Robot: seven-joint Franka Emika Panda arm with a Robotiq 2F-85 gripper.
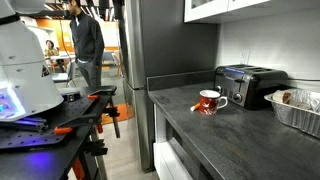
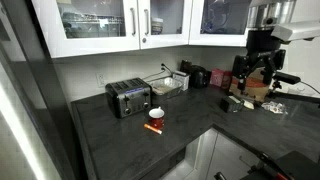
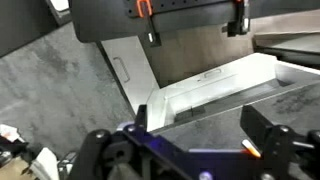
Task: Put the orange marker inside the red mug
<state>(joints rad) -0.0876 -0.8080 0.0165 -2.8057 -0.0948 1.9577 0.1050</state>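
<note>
The red mug (image 1: 209,100) with a white handle stands upright on the dark countertop, in front of the toaster; it also shows in an exterior view (image 2: 156,114). The orange marker (image 2: 153,128) lies flat on the counter just in front of the mug, and shows as a thin orange streak at the mug's base (image 1: 202,111). My gripper (image 2: 256,80) hangs high over the other arm of the L-shaped counter, far from the mug. In the wrist view the gripper (image 3: 185,150) is open and empty, looking down on the counter edge and white cabinets. The mug is out of the wrist view; the marker shows at its lower right.
A black-and-silver toaster (image 1: 250,85) (image 2: 128,98) stands behind the mug. A foil tray (image 1: 295,108) lies beside it. Dark appliances (image 2: 195,75) and a cardboard box (image 2: 250,100) line the counter. Orange-and-black clamps (image 1: 100,97) sit by my base.
</note>
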